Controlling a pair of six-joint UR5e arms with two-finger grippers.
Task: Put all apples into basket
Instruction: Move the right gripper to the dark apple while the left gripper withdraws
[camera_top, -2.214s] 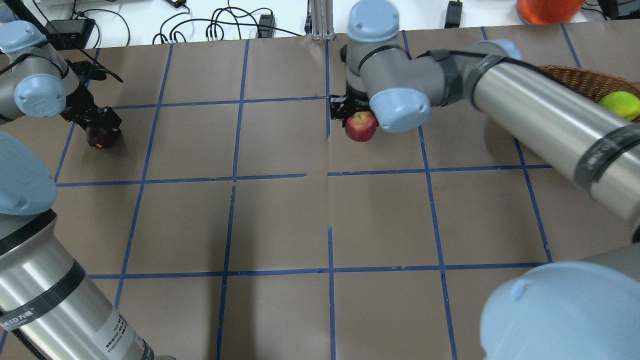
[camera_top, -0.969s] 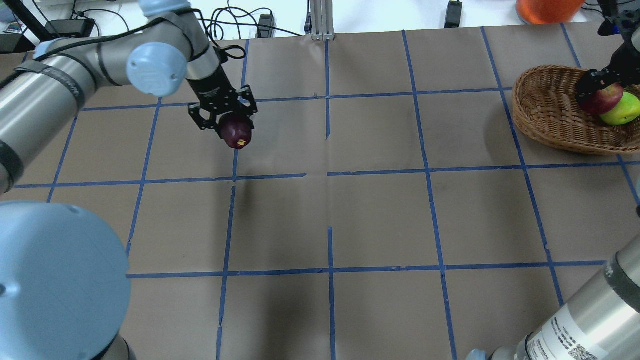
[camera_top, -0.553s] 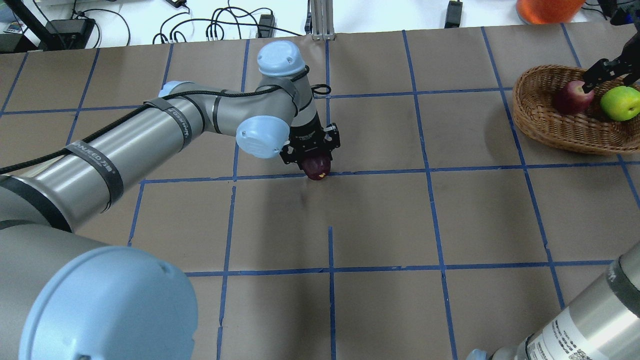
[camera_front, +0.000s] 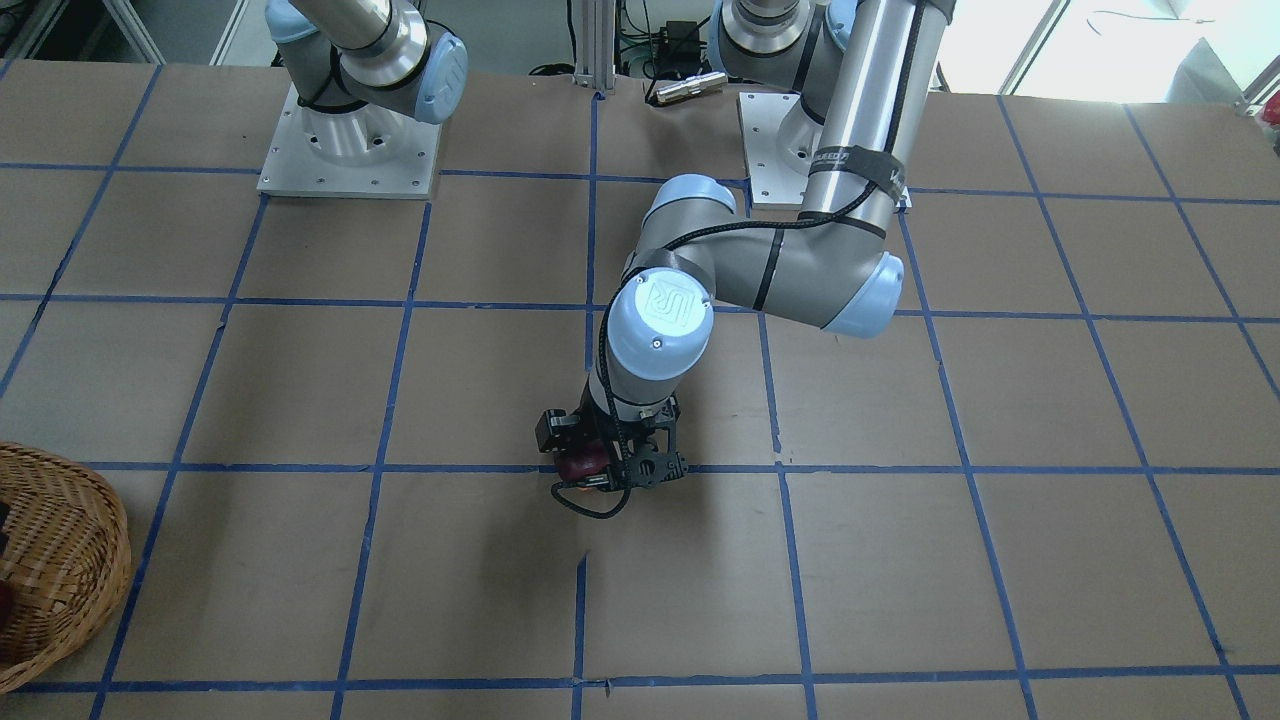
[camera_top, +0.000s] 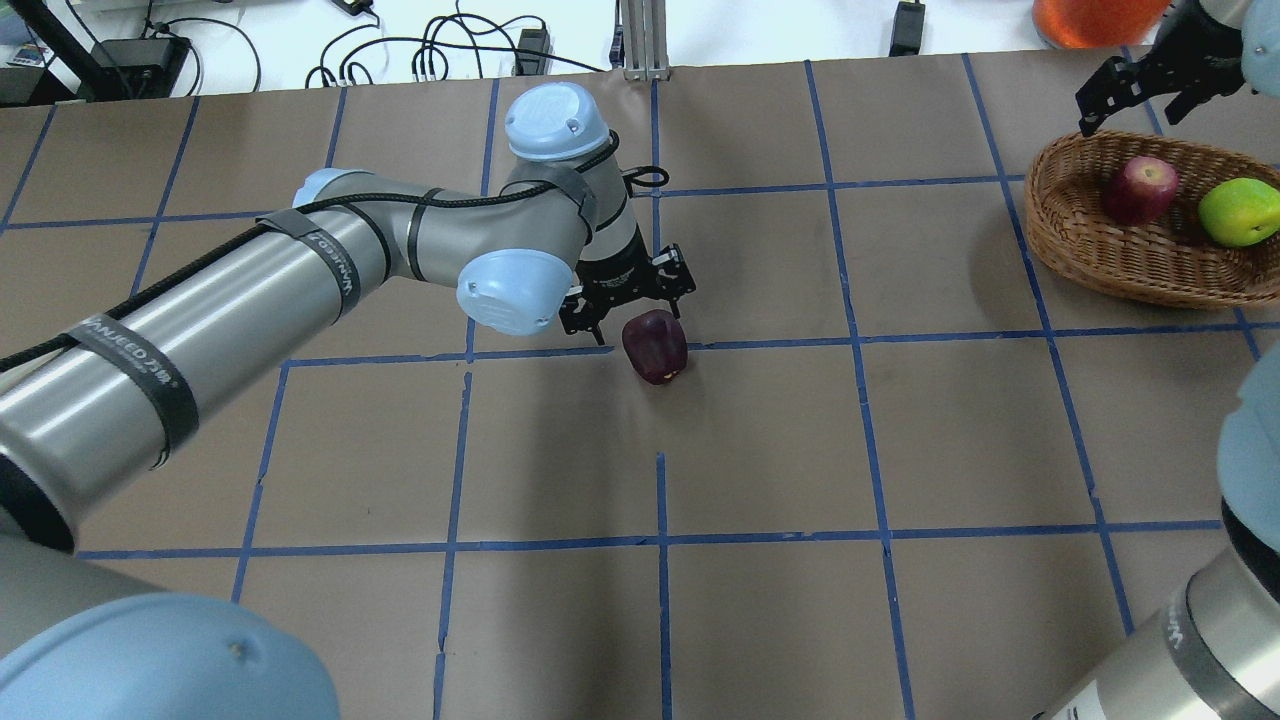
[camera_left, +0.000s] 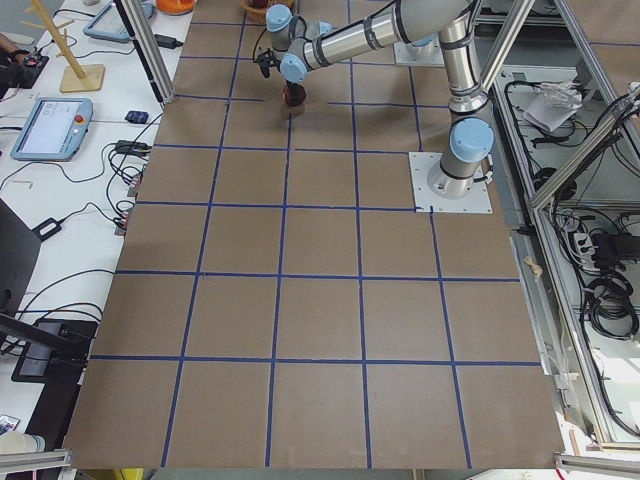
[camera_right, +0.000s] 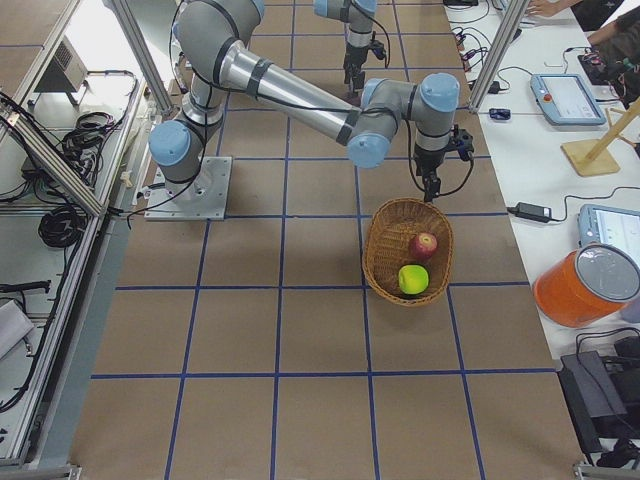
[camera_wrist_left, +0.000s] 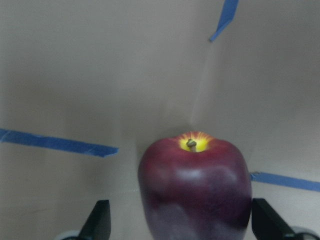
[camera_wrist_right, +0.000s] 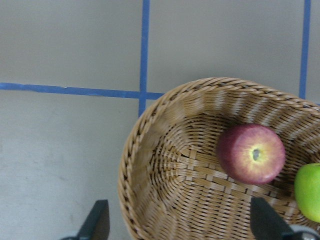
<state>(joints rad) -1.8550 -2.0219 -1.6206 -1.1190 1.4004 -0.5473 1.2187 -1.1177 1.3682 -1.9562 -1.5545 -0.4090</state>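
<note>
Maroon apple (camera_top: 655, 347) rests on the table (camera_top: 900, 450) beneath the wide-open left pincer (camera_top: 628, 310); right pincer (camera_top: 1130, 112), also open, near basket (camera_top: 1100, 262)

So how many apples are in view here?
3. The red apple and the green apple lie in the basket; the dark maroon apple sits on the table by the left gripper, its fingers open. None appears hidden.

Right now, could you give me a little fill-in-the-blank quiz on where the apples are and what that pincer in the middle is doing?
1. The basket holds ___ apples, the red apple and the green apple.
2. The dark maroon apple sits on the ___, outside the basket.
3. The left pincer next to it is ___, gripping nothing.

Missing words: two; table; open.
</note>
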